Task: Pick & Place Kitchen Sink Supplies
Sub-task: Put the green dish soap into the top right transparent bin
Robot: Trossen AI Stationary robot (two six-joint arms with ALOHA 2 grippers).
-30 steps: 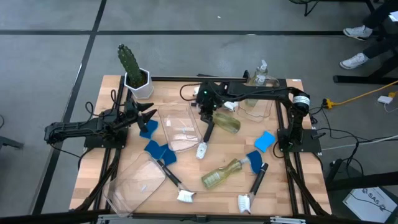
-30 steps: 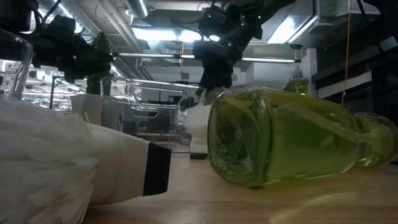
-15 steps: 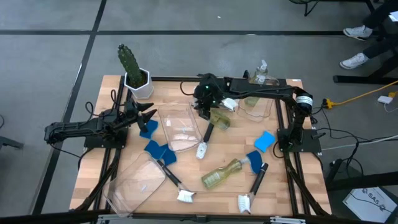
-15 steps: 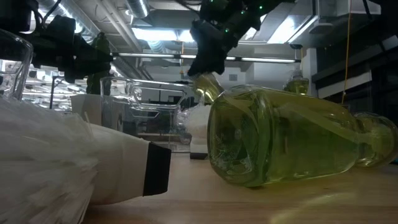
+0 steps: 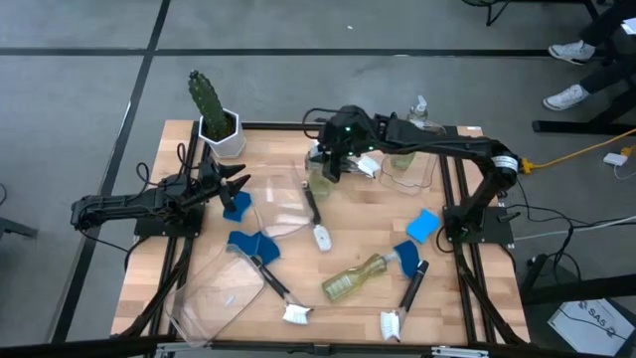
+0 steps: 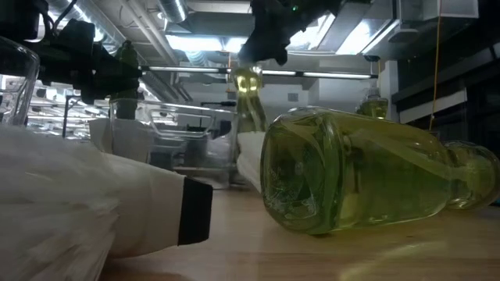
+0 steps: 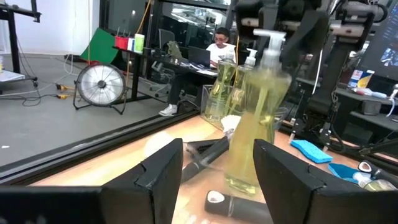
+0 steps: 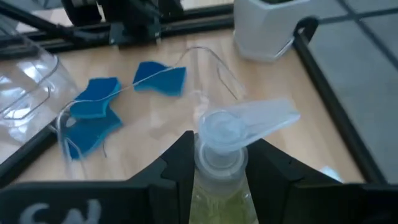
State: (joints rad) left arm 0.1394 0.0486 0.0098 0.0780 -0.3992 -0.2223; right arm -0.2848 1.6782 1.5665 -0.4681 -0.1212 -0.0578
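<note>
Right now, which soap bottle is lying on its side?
The soap bottle near the table's front, beside the blue sponge. The others are upright: one in the right gripper, one in the back bin.

Pale wood-grain table top (image 5: 358, 234), matt. Clear glossy plastic soap bottle (image 8: 219, 163) clamped at neck in matt black right gripper (image 8: 217, 163), yellow-green liquid inside. Second glossy soap bottle (image 6: 367, 176) lying nearer table's front edge. Clear shiny plastic bin (image 5: 283, 204) beside held bottle. Blue sponges (image 5: 248, 242) matt, porous-looking. Glossy white pot (image 5: 223, 139) under cactus. Left gripper (image 7: 214, 171) matt black too.
</note>
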